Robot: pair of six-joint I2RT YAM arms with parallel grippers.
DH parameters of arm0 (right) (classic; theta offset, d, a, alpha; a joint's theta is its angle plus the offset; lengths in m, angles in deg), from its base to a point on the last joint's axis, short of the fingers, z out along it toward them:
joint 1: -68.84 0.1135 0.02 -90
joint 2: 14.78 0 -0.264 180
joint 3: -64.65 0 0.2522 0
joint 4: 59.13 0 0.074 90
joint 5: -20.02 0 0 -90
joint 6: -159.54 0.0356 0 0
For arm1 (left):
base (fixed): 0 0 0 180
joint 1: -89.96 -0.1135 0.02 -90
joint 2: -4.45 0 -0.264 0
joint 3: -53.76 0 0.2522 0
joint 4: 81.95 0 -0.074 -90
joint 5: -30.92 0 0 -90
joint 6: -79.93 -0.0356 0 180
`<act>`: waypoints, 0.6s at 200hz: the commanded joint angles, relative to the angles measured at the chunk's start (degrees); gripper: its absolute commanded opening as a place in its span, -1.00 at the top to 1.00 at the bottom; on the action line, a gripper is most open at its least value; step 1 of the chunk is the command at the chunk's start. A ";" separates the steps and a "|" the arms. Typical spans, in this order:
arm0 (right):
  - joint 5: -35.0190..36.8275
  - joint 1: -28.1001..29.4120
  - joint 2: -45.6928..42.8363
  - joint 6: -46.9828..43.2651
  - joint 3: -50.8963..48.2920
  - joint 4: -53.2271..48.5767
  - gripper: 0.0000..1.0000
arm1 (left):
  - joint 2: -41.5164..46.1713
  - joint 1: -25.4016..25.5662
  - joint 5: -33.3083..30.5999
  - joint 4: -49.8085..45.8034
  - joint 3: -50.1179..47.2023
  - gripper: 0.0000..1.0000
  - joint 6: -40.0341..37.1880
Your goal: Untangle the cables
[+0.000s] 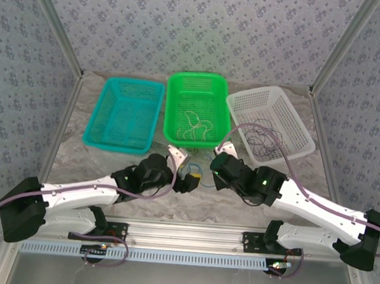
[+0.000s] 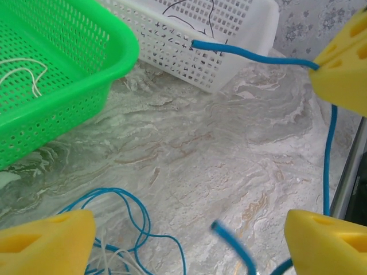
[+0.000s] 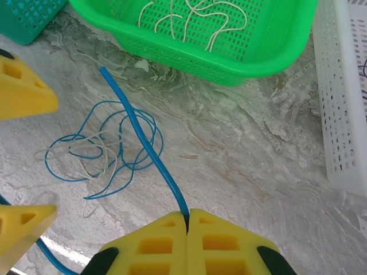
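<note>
Clamps the right gripper [image 3: 187, 220] shut on a blue cable [image 3: 150, 150]; runs that cable from 6 o'clock toward 11 o'clock across the desk [image 3: 246, 149]; spreads the left gripper [image 2: 189, 229] wide open, gripping nothing, a blurred blue end between its pads; shows a tangle [image 3: 97, 152] of blue and cream loops on the desk at 9 o'clock of the held cable; holds cream cables [image 3: 189, 17] in the green basket [image 3: 269, 57] at 12 o'clock, dark cables [image 1: 267, 141] in the white basket [image 1: 296, 127] at 3 o'clock.

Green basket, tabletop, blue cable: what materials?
Green basket: moulded plastic, slightly glossy, perforated walls. Tabletop: marble-look, veined grey-white; likely a printed surface, can't tell. Blue cable: smooth plastic-jacketed wire, probably; thin, floppy loops.
</note>
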 commanded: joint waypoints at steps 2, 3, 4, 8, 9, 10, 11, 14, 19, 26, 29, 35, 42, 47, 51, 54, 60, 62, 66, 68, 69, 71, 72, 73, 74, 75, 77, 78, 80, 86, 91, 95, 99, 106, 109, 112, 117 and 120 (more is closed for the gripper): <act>2.84 0.96 -0.87 -0.74 1.00 0.85 1.00 | -0.40 -0.74 1.03 3.58 2.49 -0.29 1.33; 2.93 0.97 -0.89 -0.78 0.96 0.94 1.00 | -0.40 -0.75 1.02 3.66 2.40 -0.27 1.36; 2.97 0.98 -0.95 -0.80 0.93 0.93 1.00 | -0.36 -0.84 1.01 3.66 2.40 -0.25 1.42; 3.01 1.06 -1.05 -0.82 0.76 1.14 1.00 | -0.35 -0.90 1.01 3.86 2.32 -0.13 1.54; 2.96 1.02 -1.12 -0.82 0.74 1.17 1.00 | -0.38 -0.91 1.00 3.89 2.31 -0.09 1.60; 3.06 1.10 -1.21 -0.82 0.73 1.23 1.00 | -0.39 -0.92 1.00 3.95 2.27 -0.06 1.63; 3.06 1.10 -1.21 -0.82 0.73 1.23 1.00 | -0.31 -0.97 0.96 3.98 2.24 -0.03 1.64; 3.09 1.19 -1.33 -0.82 0.52 1.42 1.00 | -0.32 -1.01 0.95 4.13 2.22 0.07 1.75; 3.10 1.29 -1.59 -0.91 0.29 1.74 1.00 | -0.23 -1.10 0.83 4.26 2.14 0.24 1.92; 3.39 1.49 -2.01 -0.75 -0.18 2.18 1.00 | -0.15 -1.19 0.65 4.55 2.00 0.43 2.17; 3.50 1.50 -2.23 -0.67 -0.29 2.30 1.00 | -0.07 -1.28 0.65 4.54 2.04 0.49 2.26; 3.95 1.60 -2.68 -0.41 -0.64 2.64 1.00 | 0.04 -1.29 0.62 4.86 1.97 0.61 2.33; 4.82 1.60 -3.27 0.23 -1.15 3.00 1.00 | 0.12 -1.29 0.64 5.18 1.83 0.71 2.76; 5.71 1.60 -3.81 1.18 -1.54 3.04 1.00 | 0.19 -1.32 0.57 5.46 1.74 0.78 3.02; 6.60 1.59 -4.27 2.04 -1.94 3.16 1.00 | 0.21 -1.36 0.48 5.69 1.66 0.82 3.34; 7.29 1.60 -4.75 2.72 -2.22 3.21 1.00 | 0.30 -1.36 0.39 5.74 1.62 0.85 3.63; 8.67 1.60 -5.69 4.21 -3.02 3.58 1.00 | 0.37 -1.49 0.11 5.93 1.51 0.89 4.22; 9.21 1.60 -6.20 4.74 -3.33 3.68 1.00 | 0.38 -1.53 0.01 6.05 1.45 0.90 4.49; 10.18 1.52 -6.98 6.02 -3.93 4.08 1.00 | 0.47 -1.61 -0.20 6.28 1.28 0.94 4.90; 10.58 1.51 -7.44 6.42 -4.30 4.33 1.00 | 0.52 -1.62 -0.22 6.40 1.19 0.96 5.12; 10.79 1.47 -7.70 6.49 -4.51 4.48 1.00 | 0.54 -1.67 -0.27 6.48 1.14 0.97 5.19; 11.11 1.43 -8.22 7.46 -4.89 4.81 1.00 | 0.56 -1.70 -0.31 6.71 1.03 1.00 5.35; 11.28 1.38 -8.44 8.11 -5.11 4.94 1.00 | 0.56 -1.71 -0.31 6.76 1.01 1.00 5.44; 11.45 1.36 -8.72 8.57 -5.35 5.13 1.00 | 0.56 -1.71 -0.36 6.88 0.96 1.00 5.52; 11.62 1.35 -8.86 9.01 -5.48 5.40 1.00 | 0.61 -1.78 -0.43 6.98 0.96 1.00 5.61; 11.71 1.35 -9.07 9.55 -5.80 5.67 1.00 | 0.63 -1.78 -0.46 7.08 0.81 1.00 5.78; 11.95 1.25 -9.77 10.34 -6.37 6.25 1.00 | 0.69 -1.80 -0.64 7.30 0.70 1.00 5.98; 12.05 1.25 -10.09 10.69 -6.65 6.53 1.00 | 0.72 -1.80 -0.70 7.45 0.63 1.00 6.06; 12.21 1.20 -10.66 11.30 -7.22 7.19 1.00 | 0.78 -1.87 -0.79 7.68 0.50 1.00 6.31; 12.59 1.01 -12.89 13.45 -9.55 10.04 1.00 | 0.91 -1.89 -1.08 8.63 0.12 1.00 6.93; 12.73 0.86 -14.13 14.63 -10.99 11.96 1.00 | 1.03 -1.94 -1.20 9.59 -0.36 1.00 7.35; 12.76 0.59 -15.37 15.68 -12.58 14.45 1.00 | 1.01 -1.98 -1.20 10.19 -0.53 1.00 7.70; 12.70 0.42 -16.55 16.72 -14.14 16.81 1.00 | 1.01 -1.98 -1.20 10.87 -0.74 1.00 8.03; 12.70 0.04 -18.58 18.00 -16.76 21.07 1.00 | 0.80 -1.98 -1.07 11.89 -1.02 1.00 8.85; 12.60 -0.20 -19.26 18.49 -17.97 22.93 1.00 | 0.68 -1.98 -0.94 12.18 -1.07 1.00 9.19; 12.74 -0.40 -20.23 18.94 -19.03 24.71 1.00 | 0.58 -1.98 -0.83 12.47 -1.11 1.00 9.52; 13.00 -0.66 -21.44 19.88 -20.76 27.39 1.00 | 0.25 -1.98 -0.42 12.87 -1.14 1.00 9.99; 13.19 -0.87 -22.26 20.47 -21.80 28.91 1.00 | 0.10 -1.98 -0.10 13.06 -1.05 1.00 10.27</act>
